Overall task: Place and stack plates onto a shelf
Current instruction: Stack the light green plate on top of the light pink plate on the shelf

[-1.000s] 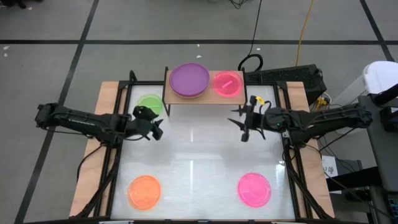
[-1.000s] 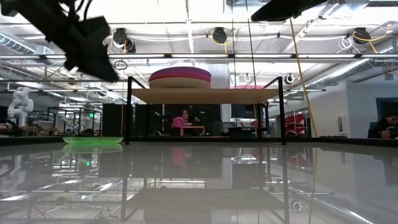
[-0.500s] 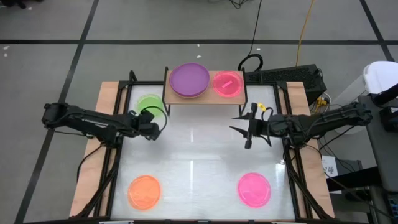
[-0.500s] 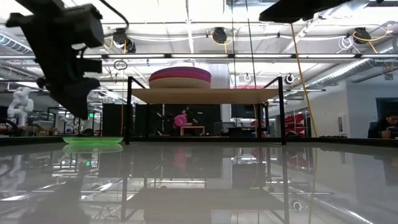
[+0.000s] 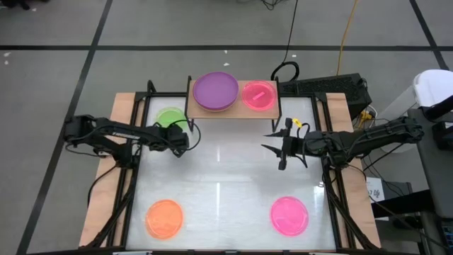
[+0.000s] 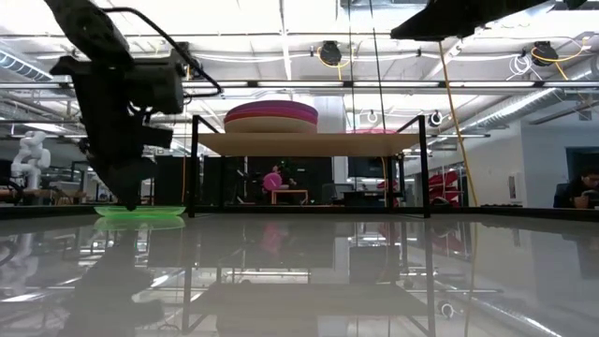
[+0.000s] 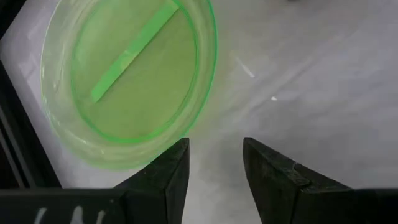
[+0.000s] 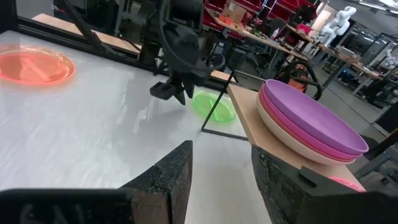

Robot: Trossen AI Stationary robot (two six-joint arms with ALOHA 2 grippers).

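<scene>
The green plate (image 5: 168,117) (image 7: 127,74) lies flat on the table at the far left, beside the shelf (image 5: 239,112) (image 6: 309,143). On the shelf, a stack topped by a purple plate (image 5: 216,91) (image 8: 311,124) rests next to a pink plate (image 5: 259,95). An orange plate (image 5: 164,217) and a magenta plate (image 5: 289,215) lie near the table's near edge. My left gripper (image 5: 180,139) (image 7: 214,155) is open and points down just off the green plate's near rim, low over the table (image 6: 126,192). My right gripper (image 5: 283,147) (image 8: 221,162) is open and hovers right of centre.
The shelf's black legs (image 6: 194,164) stand close beside the green plate. Black frame bars run along the table's left and right sides (image 5: 131,184). White tabletop lies bare between the two arms (image 5: 226,163). People and benches show in the room behind.
My left gripper has come down from high over the table toward the green plate, tipping until its fingers point downward beside the plate's near rim. My right gripper has shifted a little toward the near edge, then held still. No plate has moved.
</scene>
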